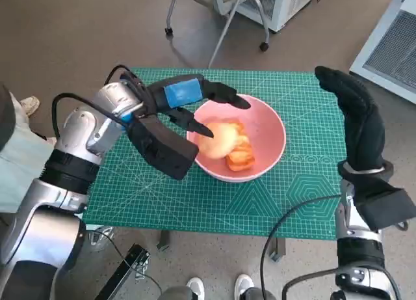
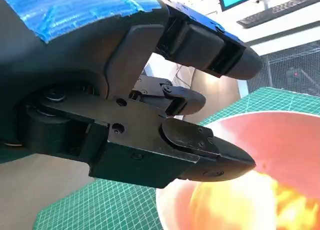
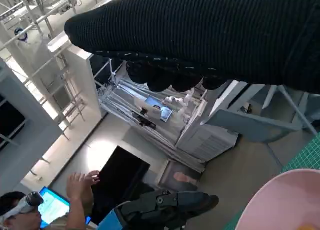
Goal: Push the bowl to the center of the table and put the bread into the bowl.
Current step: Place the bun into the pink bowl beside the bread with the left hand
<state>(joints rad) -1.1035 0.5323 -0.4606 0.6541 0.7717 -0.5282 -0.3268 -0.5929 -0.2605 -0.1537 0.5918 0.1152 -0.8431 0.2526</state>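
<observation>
The bread (image 1: 231, 146) is seen in the pink bowl (image 1: 270, 121) at head-view centre. The left hand (image 1: 179, 101) is spread, released, above it. The right hand (image 1: 354, 114), empty and flat, is raised at right. A person (image 3: 30, 210) is shown only in the right wrist view.

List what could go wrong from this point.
1. The left hand hangs open over the pink bowl, its fingers spread above the rim; pulling back low could catch the rim and drag the bowl.
2. The bread sits toward the bowl's near side; a jolt might tip it out.
3. The right hand stands close to the bowl and could knock it.
</observation>
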